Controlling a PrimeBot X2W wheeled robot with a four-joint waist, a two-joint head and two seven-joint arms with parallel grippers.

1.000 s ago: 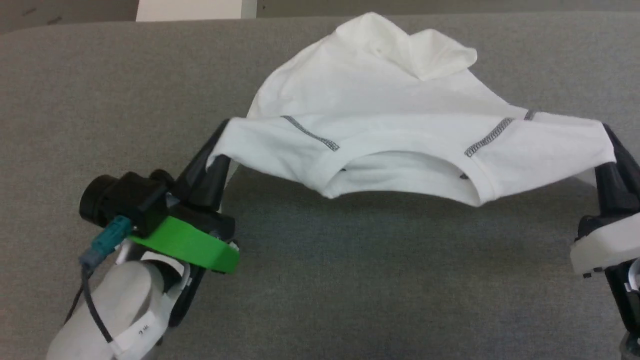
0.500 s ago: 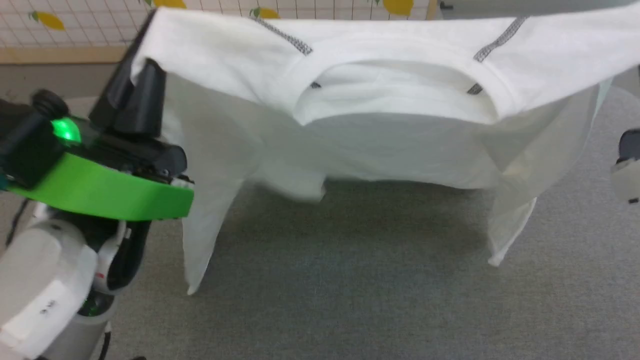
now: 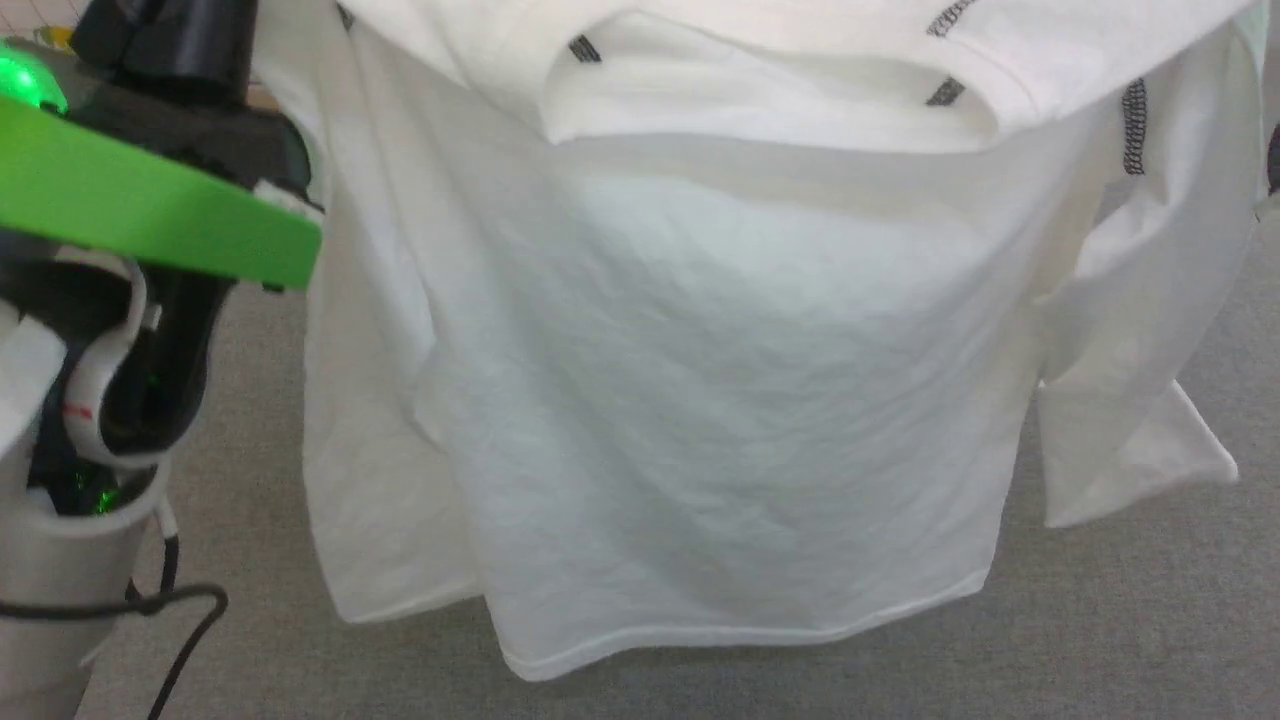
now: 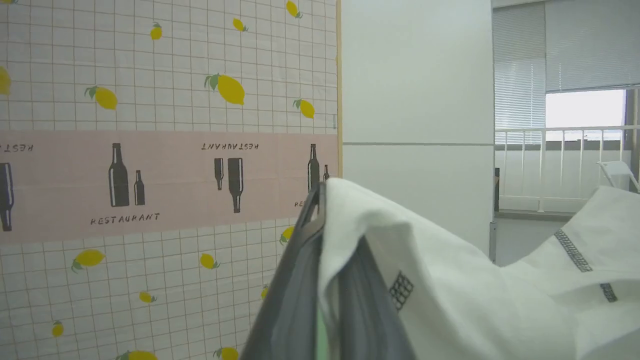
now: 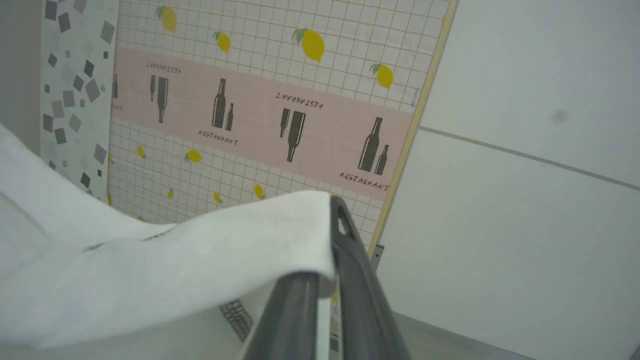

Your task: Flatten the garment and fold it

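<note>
Lemon-print wall [image 4: 150,65], grey fabric surface [image 3: 1150,640]

A flat bright-green plate [image 3: 150,215] rings my left wrist. Above it sit black housing [image 3: 190,110] and a glowing green light [image 3: 25,80]; below it, a pale grey forearm [image 3: 50,580] and a thin black cable [image 3: 200,592]. My fingers [image 4: 295,300] are dark grey.

— What did we make of the garment [image 3: 720,400]?

— We saw a thin white T-shirt hanging full length, its body spread across the middle of the head view from the top edge almost to the bottom.

— And the details?

— We found the neck opening at top centre, with grey zigzag stitching beside it and at the upper right. The fabric was lightly creased. One sleeve drooped at the right, and a fold hung at the lower left.
</note>
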